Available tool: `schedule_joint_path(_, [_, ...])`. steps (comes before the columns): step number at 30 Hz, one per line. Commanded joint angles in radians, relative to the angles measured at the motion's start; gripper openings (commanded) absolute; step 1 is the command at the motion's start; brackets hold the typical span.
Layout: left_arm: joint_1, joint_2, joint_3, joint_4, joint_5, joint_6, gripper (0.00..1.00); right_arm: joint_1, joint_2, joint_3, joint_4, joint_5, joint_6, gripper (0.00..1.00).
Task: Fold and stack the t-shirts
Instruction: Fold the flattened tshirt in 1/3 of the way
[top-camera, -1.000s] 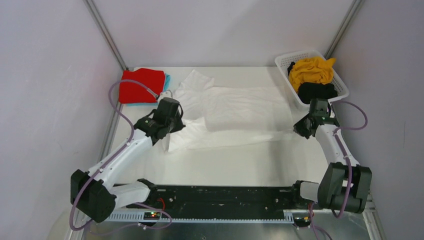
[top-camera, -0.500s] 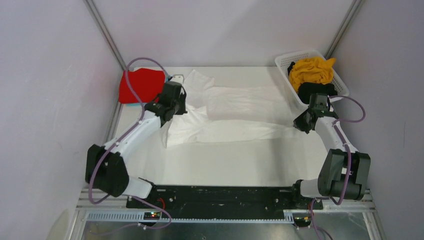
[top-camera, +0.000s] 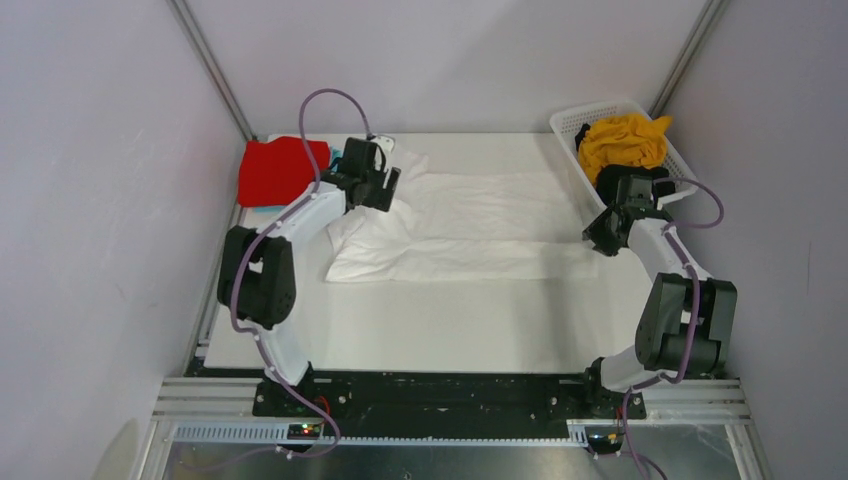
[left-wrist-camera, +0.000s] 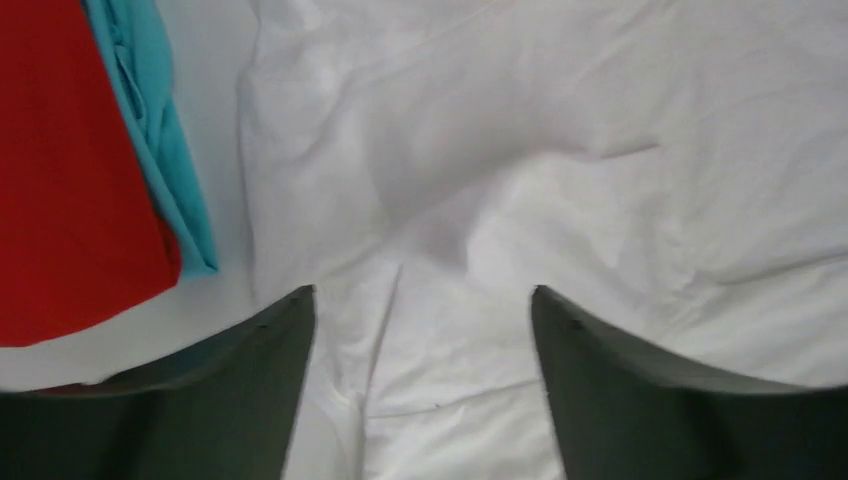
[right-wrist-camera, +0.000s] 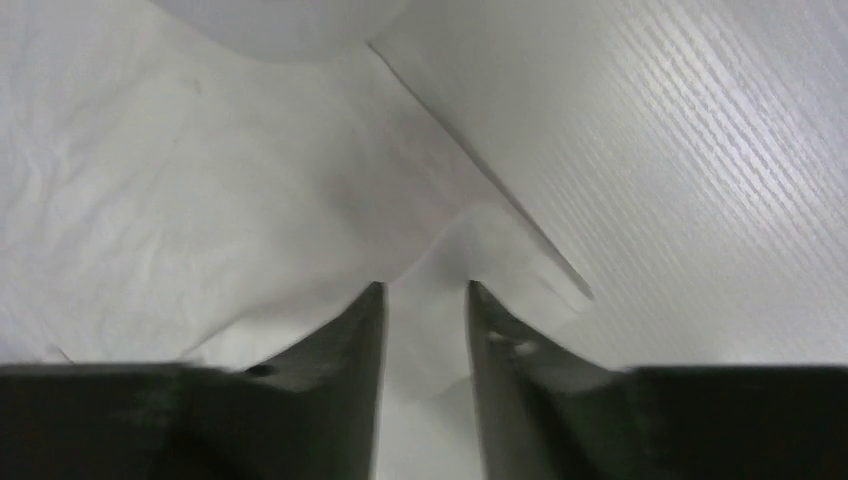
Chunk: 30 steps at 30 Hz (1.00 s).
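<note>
Fingers (left-wrist-camera: 250, 400) of the left gripper (left-wrist-camera: 422, 295) now stand spread above the white t-shirt (top-camera: 480, 220), newly doubled across mid-frame; the right gripper (right-wrist-camera: 425, 288) parts narrowly, seemingly dropping the hem; this fold is laid.

The light blue shirt (left-wrist-camera: 150, 120) lies mostly hidden under the red shirt (left-wrist-camera: 70, 170), and only a thin strip peeks out. The edge of the left wrist view cuts off the red shirt. In the basket (top-camera: 570, 125), the right arm (top-camera: 665, 265) and the yellow shirt (top-camera: 622, 140) cover part of the black shirt (top-camera: 650, 176). Both wrist views show only a piece of the white shirt (left-wrist-camera: 560, 150).
</note>
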<state>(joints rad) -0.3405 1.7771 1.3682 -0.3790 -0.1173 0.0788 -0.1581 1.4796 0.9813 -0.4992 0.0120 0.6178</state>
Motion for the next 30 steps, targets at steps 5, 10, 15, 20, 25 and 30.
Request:
schedule_joint_path(5, [0.029,-0.01,0.168,-0.046,-0.121,-0.105,1.0,0.018,-0.055,0.083,-0.013,0.104,-0.046,0.84])
schedule_joint_path(10, [0.027,-0.132,0.064,-0.058,0.025,-0.254,1.0,0.092,-0.129,0.065,-0.088,0.164,-0.08,0.99])
schedule_joint_path(15, [0.025,-0.144,-0.059,-0.046,0.153,-0.47,1.0,0.242,-0.042,0.047,-0.026,0.06,-0.149,0.99])
schedule_joint_path(20, [0.02,-0.04,-0.119,-0.03,0.184,-0.569,1.0,0.328,0.11,0.079,0.111,-0.085,-0.181,1.0])
schedule_joint_path(25, [0.018,0.015,-0.183,-0.014,0.182,-0.601,1.0,0.38,0.288,0.155,0.069,-0.085,-0.215,0.99])
schedule_joint_path(30, [0.017,0.009,-0.277,-0.007,0.147,-0.638,1.0,0.418,0.283,0.108,0.002,-0.026,-0.205,0.99])
